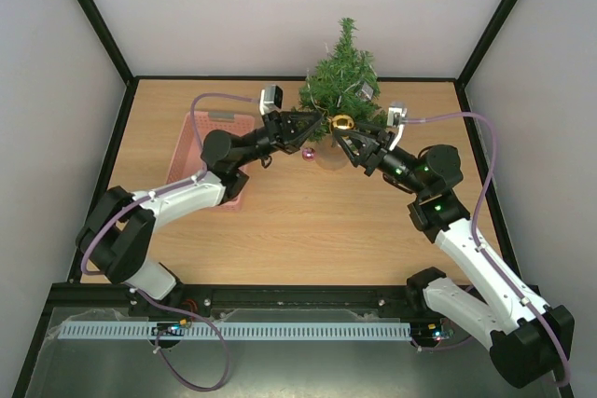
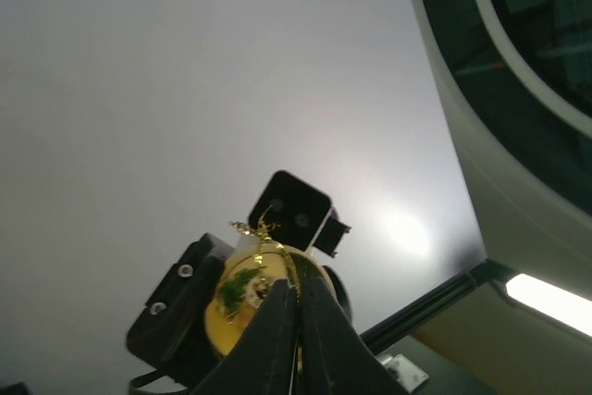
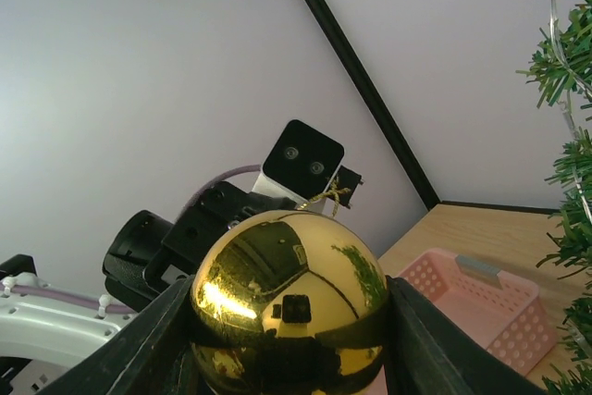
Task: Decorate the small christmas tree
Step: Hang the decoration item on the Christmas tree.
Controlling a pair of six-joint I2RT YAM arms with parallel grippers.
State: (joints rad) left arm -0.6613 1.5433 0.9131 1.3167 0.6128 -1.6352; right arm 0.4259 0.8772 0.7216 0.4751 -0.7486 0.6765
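The small christmas tree (image 1: 341, 76) stands at the back middle of the table; its branches show at the right edge of the right wrist view (image 3: 569, 71). Just in front of it, a shiny gold ball ornament (image 1: 342, 123) sits between the two grippers. My right gripper (image 3: 289, 321) is shut on the gold ball (image 3: 289, 302), one finger on each side. My left gripper (image 2: 296, 289) is shut on the ball's thin gold hanging string (image 2: 268, 228), with the ball (image 2: 242, 298) right behind its fingertips.
A pink plastic basket (image 1: 201, 142) stands at the left of the table, partly under the left arm, and shows behind the ball (image 3: 481, 307). A small pink ornament (image 1: 309, 153) sits low beside the tree's pale base (image 1: 329, 159). Grey walls enclose the table.
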